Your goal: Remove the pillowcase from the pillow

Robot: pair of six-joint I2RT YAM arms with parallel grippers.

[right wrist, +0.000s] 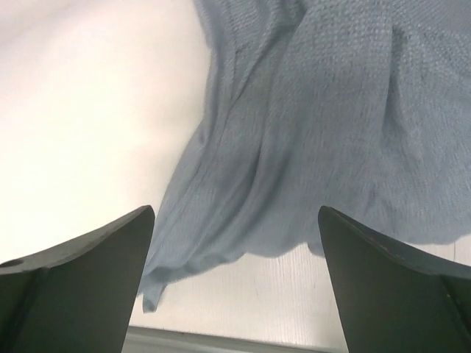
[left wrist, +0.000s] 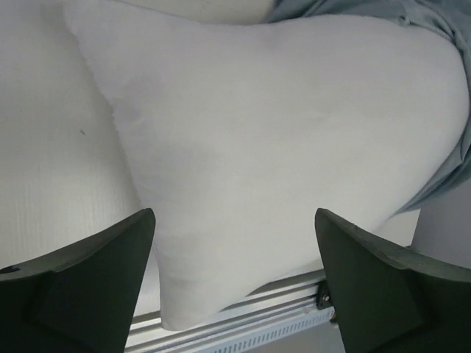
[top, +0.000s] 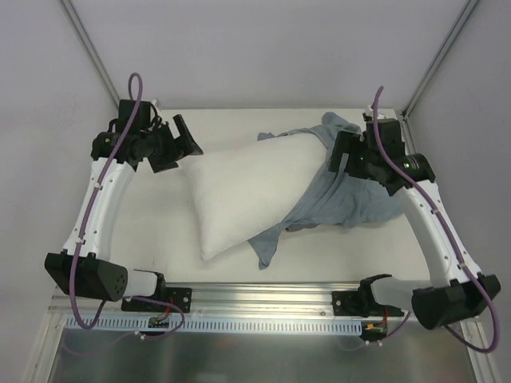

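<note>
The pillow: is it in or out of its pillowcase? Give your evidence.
Nearly out. The pillow lies mostly bare; the pillowcase is bunched at its right end. Whether that corner is inside, cannot tell.

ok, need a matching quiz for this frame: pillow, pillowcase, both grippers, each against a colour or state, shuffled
1. pillow
2. pillowcase
3. left gripper
4. right gripper

A. open, at the pillowcase
B. white, mostly bare
C. grey-blue, bunched at the pillow's right end
D. open, at the pillow's far left corner

Pairs: 1-B, 2-C, 3-D, 4-A
</note>
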